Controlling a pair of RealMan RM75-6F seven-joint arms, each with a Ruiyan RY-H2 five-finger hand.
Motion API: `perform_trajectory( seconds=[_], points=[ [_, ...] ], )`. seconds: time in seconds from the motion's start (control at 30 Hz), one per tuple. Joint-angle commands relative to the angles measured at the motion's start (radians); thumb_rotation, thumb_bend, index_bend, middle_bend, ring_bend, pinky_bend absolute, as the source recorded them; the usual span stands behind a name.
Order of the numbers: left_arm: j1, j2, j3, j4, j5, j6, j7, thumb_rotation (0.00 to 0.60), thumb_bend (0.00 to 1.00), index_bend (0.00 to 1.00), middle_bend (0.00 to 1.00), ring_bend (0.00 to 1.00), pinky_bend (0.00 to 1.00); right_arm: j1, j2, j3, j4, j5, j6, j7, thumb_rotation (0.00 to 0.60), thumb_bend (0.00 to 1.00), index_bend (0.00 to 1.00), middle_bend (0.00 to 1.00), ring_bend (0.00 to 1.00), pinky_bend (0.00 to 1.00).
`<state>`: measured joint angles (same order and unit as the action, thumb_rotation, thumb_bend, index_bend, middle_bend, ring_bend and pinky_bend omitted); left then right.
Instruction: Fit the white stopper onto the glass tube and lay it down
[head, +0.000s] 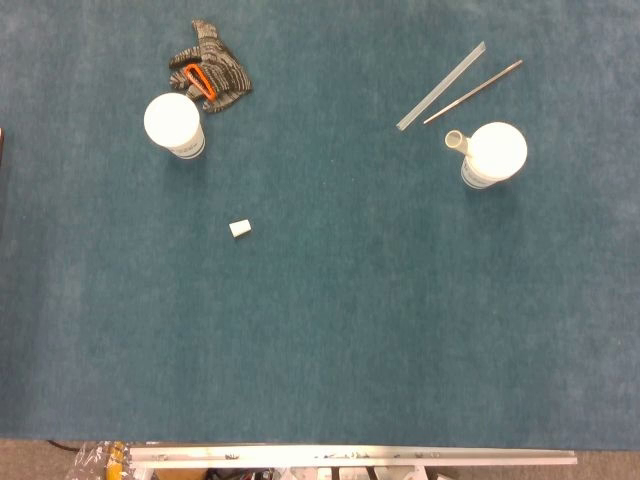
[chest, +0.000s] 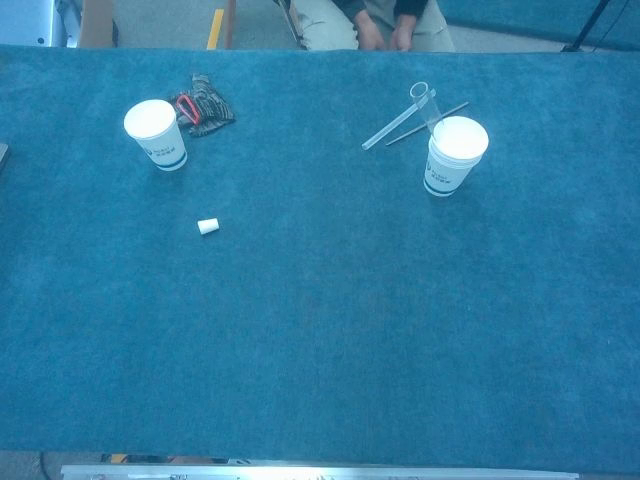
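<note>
**Stopper loose on the worktop, tube propped in a cup**

No robot hand, left or right, visible in the head view or the chest view, so impossible to tell whether apart, together or clamped on anything.

White stopper (head: 240, 229) (chest: 208, 226) lying on its side on the blue worktop (head: 360, 330) (chest: 330, 340), alone, touching nothing, below and to the right of the left paper cup (head: 173, 124) (chest: 155, 133). Well apart from the glass tube.

Glass tube (head: 456, 141) (chest: 424, 103) standing tilted, open mouth upward, inside the right paper cup (head: 495, 154) (chest: 452, 154), leaning on its far-left rim. Both cups upright, white, with a blue band low on the wall.

Just beyond the tube, two thin things lying flat and nearly parallel, slanting up to the right: a clear flat strip (head: 440, 86) (chest: 385, 133) and a slim dark rod (head: 473, 92) (chest: 430, 122).

Behind the left cup, a crumpled grey knitted glove (head: 213, 63) (chest: 208, 104) with an orange-red piece (head: 200, 82) (chest: 186, 108) lying on it, close to the cup's rim.
</note>
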<state>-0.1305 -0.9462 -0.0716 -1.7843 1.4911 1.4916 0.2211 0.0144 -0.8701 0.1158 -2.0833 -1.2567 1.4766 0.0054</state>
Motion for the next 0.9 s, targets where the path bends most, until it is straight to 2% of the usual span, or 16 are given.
perform_trajectory(
  seconds=[0.03,0.33,0.57,0.7,0.8,0.9],
  points=[
    [0.001,-0.006,-0.002,0.007,0.001,0.004,-0.009,0.600,0.32,0.24,0.17,0.01,0.00,0.002,-0.001,-0.001,0.000,0.000,-0.003,-0.002,0.600,0.32,0.23,0.13,0.04,0.18],
    [-0.014,0.017,0.015,0.009,0.033,-0.032,-0.064,0.600,0.32,0.24,0.18,0.02,0.00,0.005,0.000,0.001,-0.005,-0.016,-0.004,0.002,0.600,0.32,0.23,0.13,0.04,0.18],
    [-0.081,0.030,0.052,0.012,0.088,-0.170,-0.144,0.600,0.32,0.27,0.18,0.02,0.00,0.021,-0.004,0.004,0.000,-0.021,-0.027,0.011,0.600,0.32,0.23,0.13,0.04,0.18],
    [-0.131,0.008,0.064,0.016,0.114,-0.250,-0.162,0.599,0.32,0.31,0.16,0.02,0.00,0.034,-0.004,0.008,0.005,-0.020,-0.046,0.017,0.600,0.32,0.23,0.13,0.04,0.18],
    [-0.162,-0.018,0.075,0.022,0.141,-0.294,-0.172,0.535,0.32,0.34,0.13,0.01,0.00,0.041,0.001,0.009,0.009,-0.024,-0.057,0.025,0.600,0.32,0.23,0.13,0.04,0.18],
    [-0.193,-0.044,0.083,0.029,0.150,-0.345,-0.174,0.398,0.32,0.35,0.08,0.00,0.00,0.048,0.003,0.011,0.013,-0.021,-0.068,0.029,0.600,0.32,0.23,0.13,0.04,0.18]
  ],
)
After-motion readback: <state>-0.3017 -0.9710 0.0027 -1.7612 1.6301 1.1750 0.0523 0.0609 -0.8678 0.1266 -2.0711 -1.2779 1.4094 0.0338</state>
